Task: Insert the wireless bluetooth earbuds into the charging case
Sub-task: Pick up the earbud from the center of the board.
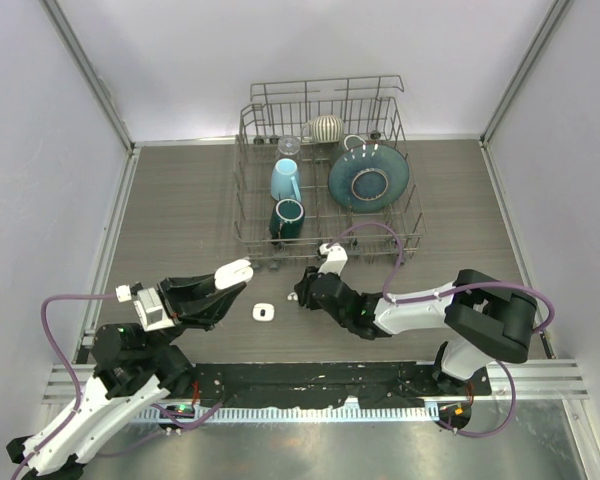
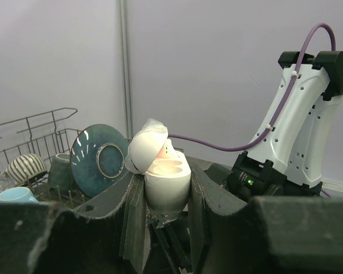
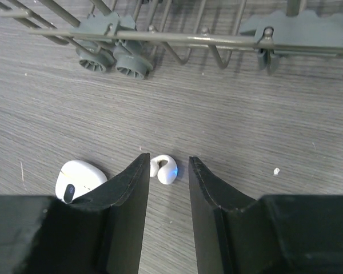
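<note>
Item one, left gripper (image 2: 167, 197): pressed together on the lower shell of the charging case (image 2: 167, 177). I hold the case clear of the surface (image 3: 263, 114) with its lid swung open, so that its hollows face out and stand ready to receive. Whether one hollow is already filled I cannot tell; the inside shows only a pinkish glow. Item two, right gripper (image 3: 166, 162): spread and pointed down, one finger on either side of an earbud (image 3: 163, 169). This earbud lies on the wood grain a little short of the dish rack (image 3: 177, 39). My left-hand finger is just beside it, perhaps touching; the other finger stands apart from it, so nothing is pinched yet. I straddle it this way, by my reckoning, so that a plain closing will take it across its narrow middle. Item three, another object (image 3: 77, 180): a rounded white box-like piece with a dark spot, lying loose on the surface outside my right fingers, between the two arms. I judge it too big to be the pair's other half. Item four, the rack: crockery, no part in this job.
</note>
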You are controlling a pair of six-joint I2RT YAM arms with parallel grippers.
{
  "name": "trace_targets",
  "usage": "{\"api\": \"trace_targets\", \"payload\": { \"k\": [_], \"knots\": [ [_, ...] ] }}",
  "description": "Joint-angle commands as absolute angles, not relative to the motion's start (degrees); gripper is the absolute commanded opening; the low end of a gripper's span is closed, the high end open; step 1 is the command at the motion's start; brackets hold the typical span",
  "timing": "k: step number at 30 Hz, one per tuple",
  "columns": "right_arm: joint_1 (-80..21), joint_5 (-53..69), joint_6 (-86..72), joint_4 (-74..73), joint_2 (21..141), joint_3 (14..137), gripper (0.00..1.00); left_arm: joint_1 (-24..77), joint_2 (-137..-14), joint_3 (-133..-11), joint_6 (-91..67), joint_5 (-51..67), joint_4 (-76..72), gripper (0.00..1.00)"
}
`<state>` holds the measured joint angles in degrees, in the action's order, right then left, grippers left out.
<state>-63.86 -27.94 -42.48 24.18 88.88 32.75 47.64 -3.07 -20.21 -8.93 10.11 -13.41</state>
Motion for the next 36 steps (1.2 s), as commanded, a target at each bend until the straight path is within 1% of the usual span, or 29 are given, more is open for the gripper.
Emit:
{"api": "trace_targets", "payload": {
  "k": [1, 9, 27, 31, 33, 36],
  "knots": [
    [-63.98, -31.29, -43.59, 29.62, 90.08, 32.78, 0.39, 47.64, -3.16, -20.57, -9.75, 10.72, -15.2, 0.0],
    [-63.98, -32.78, -44.21, 27.78, 92.63, 35.59, 0.38, 47.64, -2.9, -20.39, -10.02, 10.81, -15.12, 0.0],
    [-63.9, -28.48, -44.12, 28.65, 96.5, 36.21, 0.37, 47.64, -1.58, -19.42, -10.28, 10.28, -14.77, 0.0],
    [-64.07, -26.9, -44.03, 28.65, 97.21, 36.3, 0.36, 47.64, -1.32, -19.25, -10.37, 10.28, -14.68, 0.0],
    [-63.99, -26.63, -43.59, 28.65, 97.38, 36.3, 0.33, 47.64, -1.14, -19.34, -10.46, 10.28, -14.42, 0.0],
    [-64.07, -25.23, -43.07, 28.65, 97.65, 36.3, 0.32, 47.64, -1.06, -19.25, -10.55, 10.2, -14.33, 0.0]
  ]
}}
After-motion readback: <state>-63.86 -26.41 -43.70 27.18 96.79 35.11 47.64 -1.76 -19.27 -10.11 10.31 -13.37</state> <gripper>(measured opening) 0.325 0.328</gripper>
